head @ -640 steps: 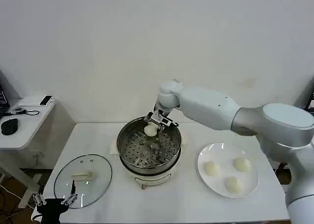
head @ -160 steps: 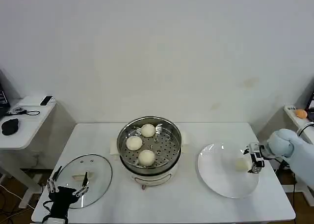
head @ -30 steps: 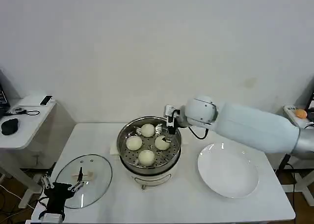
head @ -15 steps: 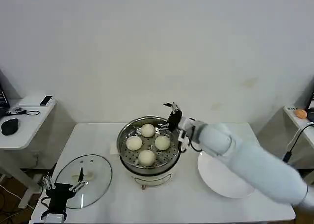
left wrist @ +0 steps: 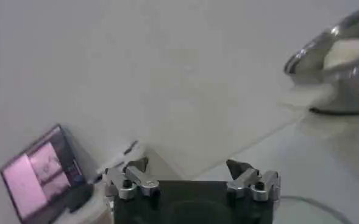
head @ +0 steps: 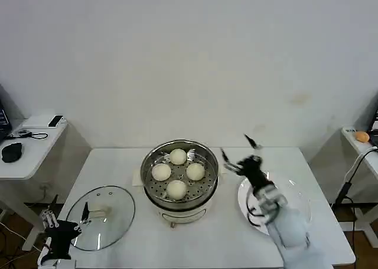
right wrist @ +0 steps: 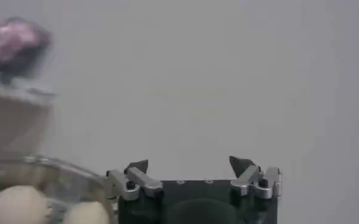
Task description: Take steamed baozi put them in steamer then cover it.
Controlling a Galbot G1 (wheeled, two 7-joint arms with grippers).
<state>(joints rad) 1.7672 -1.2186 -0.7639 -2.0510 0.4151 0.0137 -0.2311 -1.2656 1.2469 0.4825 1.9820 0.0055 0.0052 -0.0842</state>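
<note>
The steel steamer stands mid-table with several cream-white baozi on its perforated tray. The glass cover lies flat on the table at the left, beige handle up. My left gripper hovers open over the cover's near-left edge, holding nothing. My right gripper is open and empty, raised between the steamer and the white plate. The right wrist view has the right gripper open, with baozi inside the steamer rim. The left gripper is open in its wrist view, the steamer far off.
The white plate at the right holds nothing; my right forearm lies across its middle. A side table with a mouse and a phone stands left of the work table. A laptop glows in the left wrist view.
My right gripper has drawn back from above the steamer toward the plate, open and empty. The left gripper has shifted slightly left by the cover.
</note>
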